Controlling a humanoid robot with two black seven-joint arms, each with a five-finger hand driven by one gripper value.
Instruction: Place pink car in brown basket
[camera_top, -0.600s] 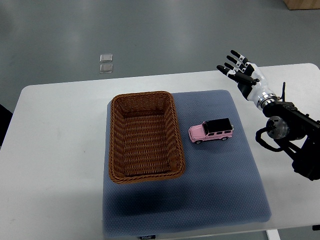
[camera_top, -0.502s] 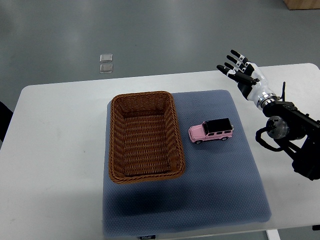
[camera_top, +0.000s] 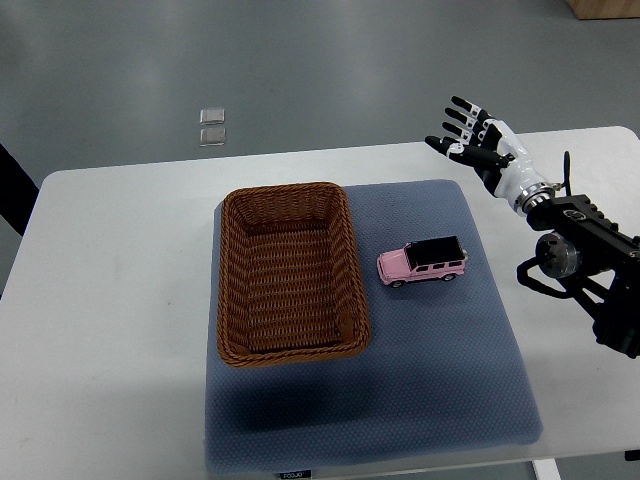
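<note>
A pink toy car (camera_top: 423, 261) with a black roof stands on the blue mat (camera_top: 440, 350), just right of the brown wicker basket (camera_top: 232, 290). The basket is empty. My right hand (camera_top: 468, 137) hovers above the table's far right part, up and right of the car, well apart from it. Its fingers are spread and hold nothing. A dark shape (camera_top: 14, 190) at the left edge may be my left arm; no hand shows there.
The mat lies on a white table (camera_top: 110, 300). Two small clear packets (camera_top: 212, 127) lie on the grey floor beyond the table's far edge. The right arm's black joints (camera_top: 585, 270) sit over the table's right edge.
My right hand has moved slightly up and to the left, fingers still spread. A dark shape has come further into view at the left edge. The car and basket have not moved.
</note>
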